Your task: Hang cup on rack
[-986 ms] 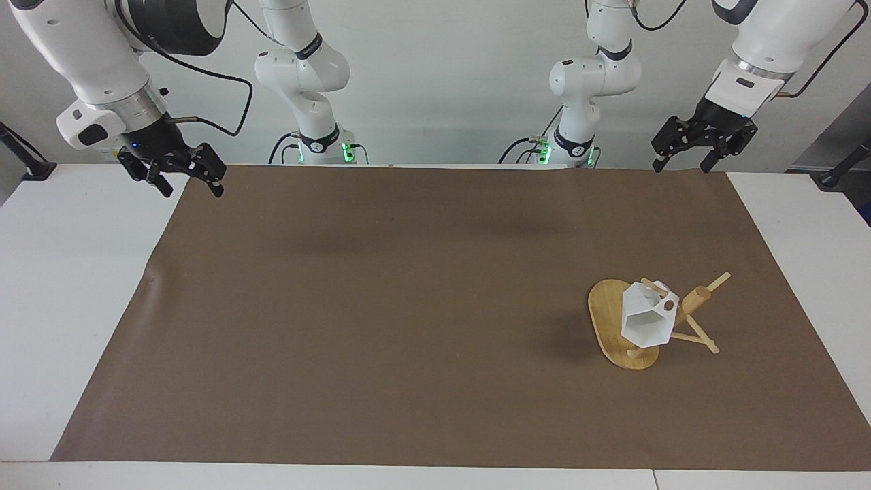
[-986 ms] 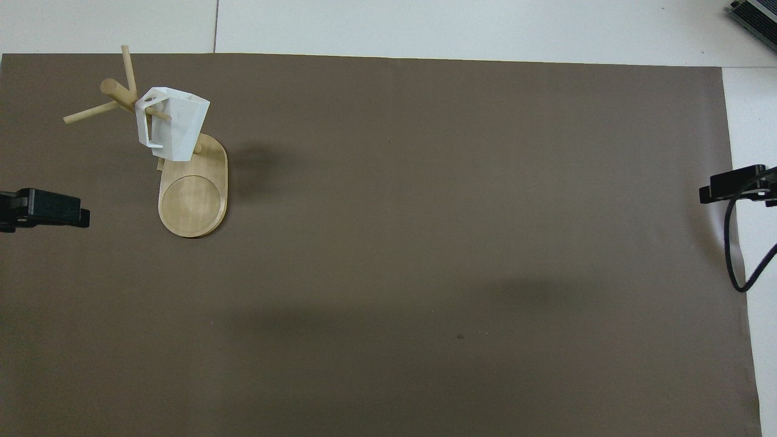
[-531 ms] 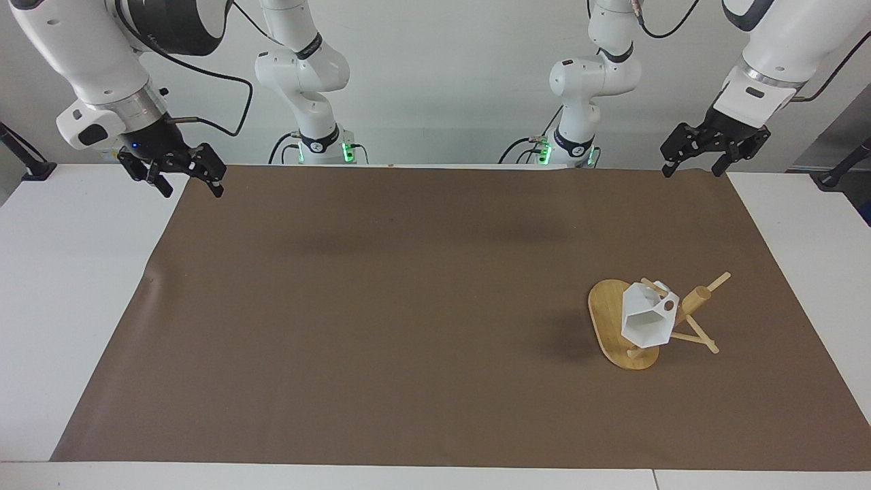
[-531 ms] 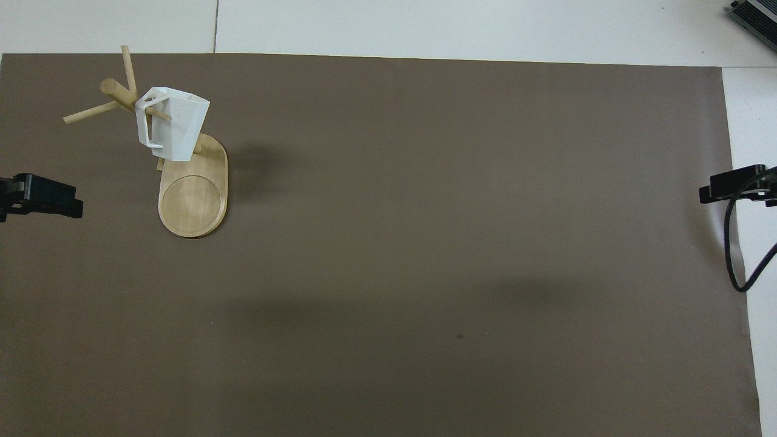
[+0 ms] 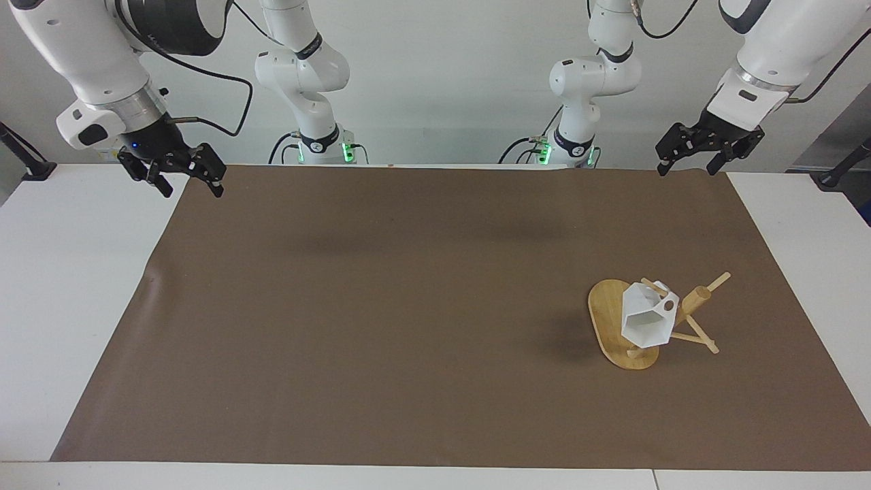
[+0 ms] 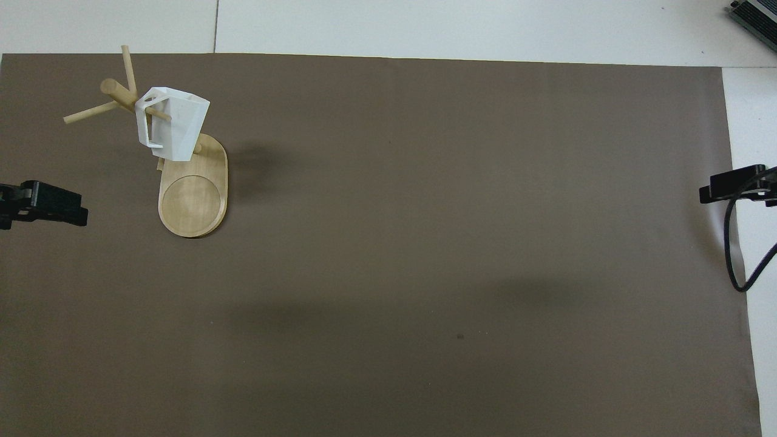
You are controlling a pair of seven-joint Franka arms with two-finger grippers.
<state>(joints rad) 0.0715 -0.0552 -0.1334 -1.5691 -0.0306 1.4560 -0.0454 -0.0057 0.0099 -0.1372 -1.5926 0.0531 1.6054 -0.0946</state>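
Faceted white cup [image 5: 645,318] hung, bamboo rack [image 5: 607,320]

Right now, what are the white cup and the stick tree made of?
The cup looks like matte white plastic or unglazed ceramic: flat facets, no shine, so I can't say which. The rack it hangs on looks like light bamboo or wood, pale yellow with a smooth, slightly glossy oval base.

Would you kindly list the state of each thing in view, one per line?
Cup: hung by its handle on a rack peg, tilted, touched by neither hand.
Rack: upright on the brown mat, toward the left arm's end.
Left hand: open, empty, raised over the mat's edge.
Right hand: open, empty, waiting over the mat's side edge.
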